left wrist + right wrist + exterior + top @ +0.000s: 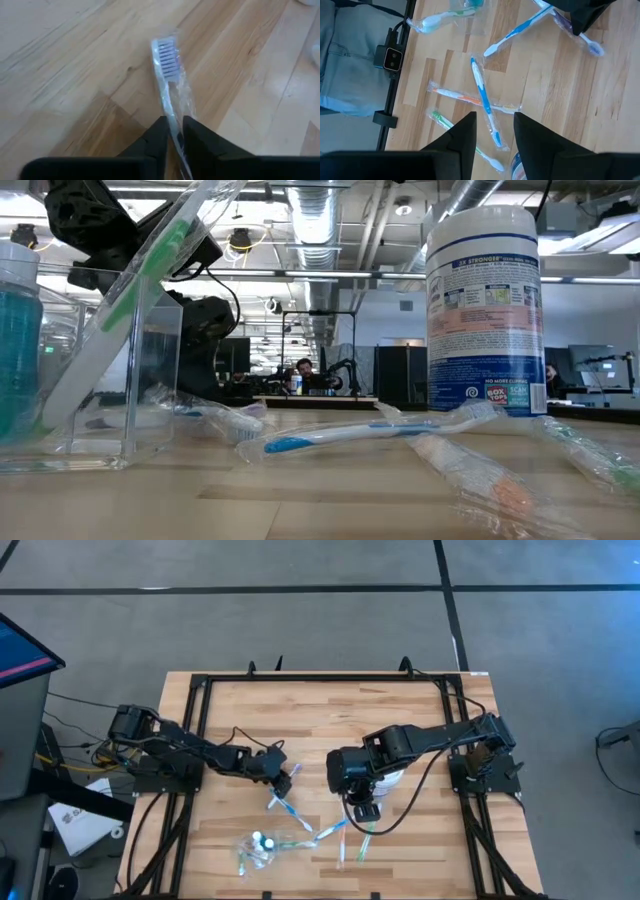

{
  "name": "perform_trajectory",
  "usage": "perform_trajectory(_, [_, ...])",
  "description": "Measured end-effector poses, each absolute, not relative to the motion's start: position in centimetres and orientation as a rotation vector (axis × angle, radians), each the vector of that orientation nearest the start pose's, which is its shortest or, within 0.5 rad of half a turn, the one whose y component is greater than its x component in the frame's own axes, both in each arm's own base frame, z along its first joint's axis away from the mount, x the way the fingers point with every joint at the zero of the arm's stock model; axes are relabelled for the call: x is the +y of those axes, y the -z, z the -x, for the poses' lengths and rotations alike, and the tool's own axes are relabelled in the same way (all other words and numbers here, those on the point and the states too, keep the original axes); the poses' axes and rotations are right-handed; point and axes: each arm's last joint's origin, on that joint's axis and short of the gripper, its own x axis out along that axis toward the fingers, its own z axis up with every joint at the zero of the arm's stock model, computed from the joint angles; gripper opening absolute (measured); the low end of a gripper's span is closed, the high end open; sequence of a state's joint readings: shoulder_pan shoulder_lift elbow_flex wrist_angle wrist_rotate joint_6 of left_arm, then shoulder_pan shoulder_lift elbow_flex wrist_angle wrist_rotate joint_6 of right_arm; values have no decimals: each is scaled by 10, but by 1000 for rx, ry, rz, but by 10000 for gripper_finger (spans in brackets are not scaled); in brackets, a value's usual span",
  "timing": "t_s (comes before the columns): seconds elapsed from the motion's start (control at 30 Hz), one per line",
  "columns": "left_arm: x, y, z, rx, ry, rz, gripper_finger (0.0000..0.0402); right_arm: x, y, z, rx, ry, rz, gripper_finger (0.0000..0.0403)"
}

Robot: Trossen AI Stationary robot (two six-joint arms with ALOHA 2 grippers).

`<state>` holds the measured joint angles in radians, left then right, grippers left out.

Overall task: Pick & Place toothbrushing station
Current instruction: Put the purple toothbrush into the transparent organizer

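Note:
A clear-wrapped toothbrush [167, 60] with pale purple bristles lies in the middle of the table, with my left gripper [174, 137] shut on it. In the high view this gripper [284, 781] stands left of centre. My right gripper [492, 135] hangs open high above several wrapped toothbrushes: a blue one [483, 95] crossing an orange one [462, 97], and a green one [451, 127]. Near the front edge, a clear box [258, 846] holds a white-capped blue bottle [15, 350] and a green toothbrush [120, 310], which leans on the box's rim. My left gripper pinches the wrapped toothbrush's handle [172, 117] between its two fingers, which come slanting down from the table's left. The brush runs straight out past the fingertips, bristle head [167, 52] farthest away. I cannot tell whether the head rests on the wood or hangs just clear.
A white wipes canister [485, 310] stands at centre right, partly under my right arm [400, 745]. More wrapped toothbrushes [335, 835] lie scattered near the front edge. A black frame [320, 678] runs around the table's rim. The far half of the table is bare wood.

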<state>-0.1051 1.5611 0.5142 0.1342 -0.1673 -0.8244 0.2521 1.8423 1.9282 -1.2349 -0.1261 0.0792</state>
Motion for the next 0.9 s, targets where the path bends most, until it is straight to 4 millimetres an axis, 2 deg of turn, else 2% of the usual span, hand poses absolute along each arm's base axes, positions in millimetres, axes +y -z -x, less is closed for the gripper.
perform_trajectory(0.07, [-21, -110, -250, 820, -422, 643, 25, 96, -351, -357, 1165, -289, 3, 122])
perform_trajectory(0.13, [-22, -110, -250, 821, -415, 642, 10, 95, -351, -357, 1165, -291, 7, 122])
perform_trajectory(0.53, [-21, -119, -248, 785, -404, 594, 1, 95, -351, -357, 1165, -293, 9, 122])
perform_trajectory(0.9, [-27, -151, -244, 636, -363, 538, 1, 95, -350, -356, 1169, -292, 10, 122])
